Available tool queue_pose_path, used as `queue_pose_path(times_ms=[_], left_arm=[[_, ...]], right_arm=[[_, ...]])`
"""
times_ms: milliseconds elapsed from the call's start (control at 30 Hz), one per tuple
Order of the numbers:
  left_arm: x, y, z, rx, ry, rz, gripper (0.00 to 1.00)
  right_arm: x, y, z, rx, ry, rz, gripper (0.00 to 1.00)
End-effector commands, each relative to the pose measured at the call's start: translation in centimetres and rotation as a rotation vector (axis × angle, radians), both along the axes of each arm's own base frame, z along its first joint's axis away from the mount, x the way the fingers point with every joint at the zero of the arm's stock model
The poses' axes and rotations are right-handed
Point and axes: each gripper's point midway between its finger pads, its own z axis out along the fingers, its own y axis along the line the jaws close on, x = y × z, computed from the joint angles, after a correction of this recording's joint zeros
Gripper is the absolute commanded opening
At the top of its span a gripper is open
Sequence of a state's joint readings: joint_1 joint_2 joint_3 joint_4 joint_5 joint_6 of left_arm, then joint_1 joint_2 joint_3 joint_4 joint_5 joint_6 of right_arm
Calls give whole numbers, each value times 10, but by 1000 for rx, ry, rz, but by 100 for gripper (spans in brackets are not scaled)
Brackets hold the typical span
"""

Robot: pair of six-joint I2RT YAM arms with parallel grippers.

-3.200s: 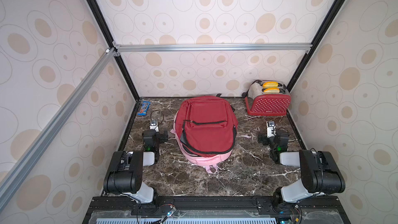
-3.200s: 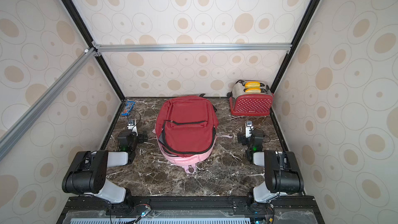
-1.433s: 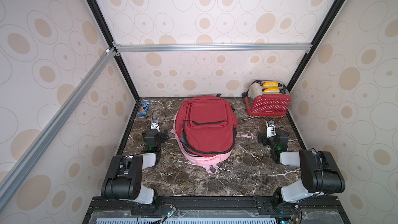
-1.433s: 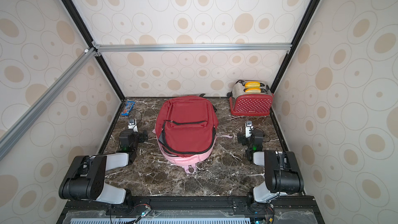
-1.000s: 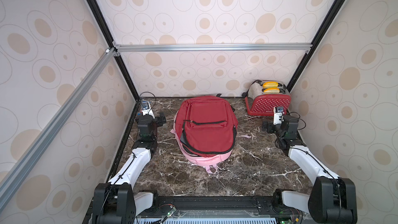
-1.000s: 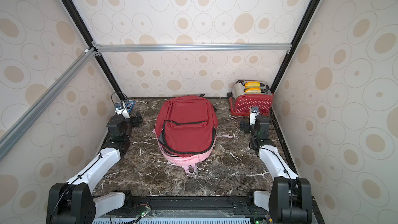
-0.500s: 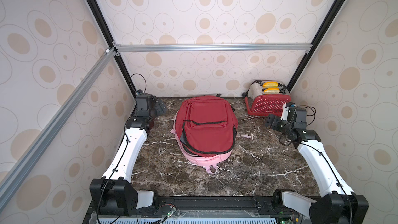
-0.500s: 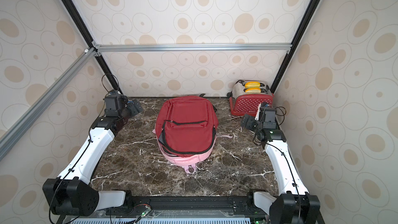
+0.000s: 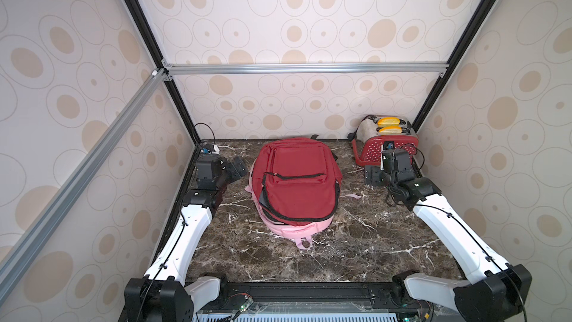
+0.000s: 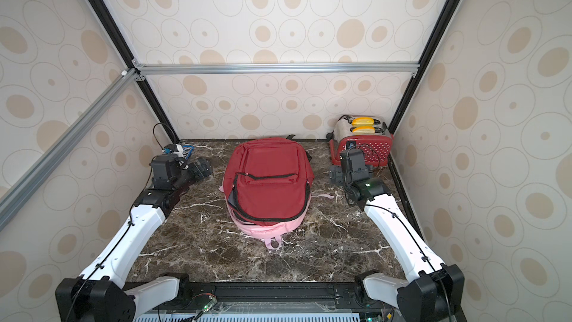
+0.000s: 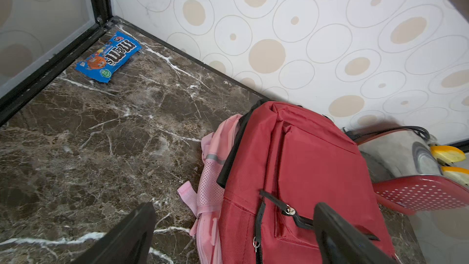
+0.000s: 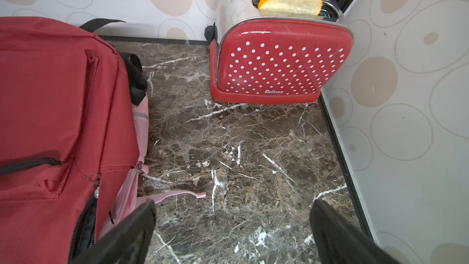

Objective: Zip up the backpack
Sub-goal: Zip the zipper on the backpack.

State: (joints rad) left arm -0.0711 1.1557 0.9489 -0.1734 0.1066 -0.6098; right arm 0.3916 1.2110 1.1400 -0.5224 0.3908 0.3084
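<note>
Backpack (image 9: 295,187), one, one toaster (image 12: 281,64), two bread slices (image 12: 289,2)

In both top views, the left arm (image 9: 190,230) is slanting up from the lower left corner, and its left gripper (image 9: 236,167) is hanging at middle left, jaws spread wide and empty. The right arm (image 9: 445,224) is mirroring it from the lower right, with the right gripper (image 9: 373,176) at middle right, equally wide apart and empty.

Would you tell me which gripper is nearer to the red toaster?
Right. The right gripper sits just in front of the toaster; the left gripper is beyond the backpack.
</note>
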Motion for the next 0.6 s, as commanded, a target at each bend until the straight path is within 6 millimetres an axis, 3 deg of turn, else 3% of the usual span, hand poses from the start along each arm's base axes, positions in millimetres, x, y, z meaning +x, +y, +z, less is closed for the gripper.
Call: queue_pose_path(times_ms=[0,133,267,367,467,567], left_arm=[[23,-16,-9,-32,14,-25,99],[32,-44,-22,66,21,-20,99],[19,-35,-52,69,40,29,99],[17,-36,-74,63,25,20,99],[26,-39,-81,70,24,-21,99],[47,-45,-78,-59,-19,-110,99]], right_arm=[[7,21,3,46,-19,103,100],[10,63,12,179,-74,290,100],[15,72,1,168,-2,326,97],[24,82,-18,169,73,348,92],[32,97,-30,195,168,384,82],[36,100,-38,209,192,375,82]])
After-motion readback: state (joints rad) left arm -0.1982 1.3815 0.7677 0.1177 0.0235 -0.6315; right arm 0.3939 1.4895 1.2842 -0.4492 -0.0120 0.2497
